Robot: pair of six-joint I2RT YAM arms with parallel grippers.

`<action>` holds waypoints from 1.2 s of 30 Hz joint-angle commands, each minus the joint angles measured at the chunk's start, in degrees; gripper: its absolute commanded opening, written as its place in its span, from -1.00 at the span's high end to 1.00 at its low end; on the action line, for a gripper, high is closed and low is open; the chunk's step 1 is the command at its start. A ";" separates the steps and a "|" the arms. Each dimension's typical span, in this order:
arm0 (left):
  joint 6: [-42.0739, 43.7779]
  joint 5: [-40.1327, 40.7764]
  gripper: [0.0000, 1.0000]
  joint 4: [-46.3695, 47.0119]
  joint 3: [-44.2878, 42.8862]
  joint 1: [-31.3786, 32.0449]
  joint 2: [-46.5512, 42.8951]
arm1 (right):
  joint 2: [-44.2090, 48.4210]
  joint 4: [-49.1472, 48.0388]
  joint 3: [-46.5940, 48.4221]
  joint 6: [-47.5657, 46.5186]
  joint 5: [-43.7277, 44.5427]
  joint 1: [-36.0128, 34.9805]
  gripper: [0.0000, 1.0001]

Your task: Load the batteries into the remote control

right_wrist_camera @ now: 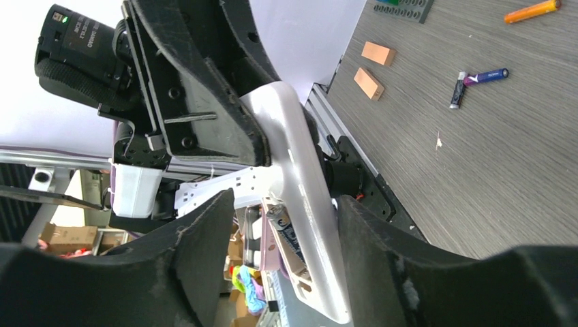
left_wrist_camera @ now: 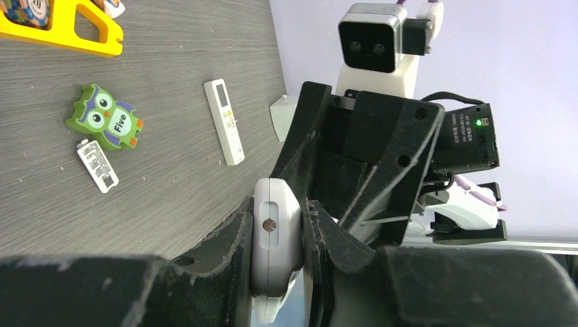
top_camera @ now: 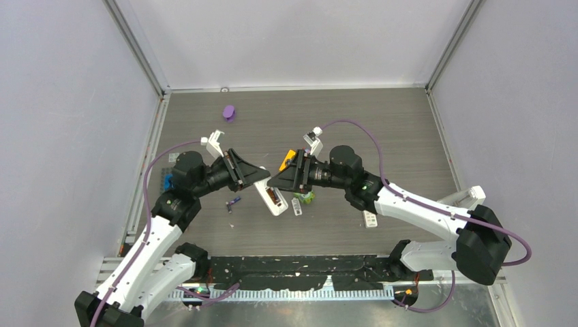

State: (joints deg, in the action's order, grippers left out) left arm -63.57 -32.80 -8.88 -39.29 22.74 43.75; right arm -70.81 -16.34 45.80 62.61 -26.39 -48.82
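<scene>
My left hand (left_wrist_camera: 276,214) clamps the remote (right_wrist_camera: 300,170). One battery (right_wrist_camera: 286,235) looks seated, two batteries (right_wrist_camera: 487,75) lie loose at two o'clock. I cannot tell the right hand's grip.

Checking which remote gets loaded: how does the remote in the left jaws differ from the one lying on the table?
The held remote is clamped in the jaws of the left gripper, raised; the spare remote lies flat on the table, untouched. The held remote shows an open battery bay; the spare remote shows its buttons. Both are white.
</scene>
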 commanded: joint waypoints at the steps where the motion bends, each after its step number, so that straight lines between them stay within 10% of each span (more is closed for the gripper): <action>1: 0.53 -1.76 1.00 2.12 -1.75 -0.07 -0.47 | -0.18 -4.03 -0.50 2.63 -1.32 0.54 -0.15; 36: -14.73 1.58 1.00 6.31 0.54 -0.07 -1.95 | 0.71 6.17 0.52 -8.32 1.66 0.08 0.23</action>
State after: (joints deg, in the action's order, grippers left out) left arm -70.63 -31.57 -8.95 -38.59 22.74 44.01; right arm -71.59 -16.58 45.12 59.92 -27.18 -48.03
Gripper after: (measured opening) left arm 0.266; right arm 0.408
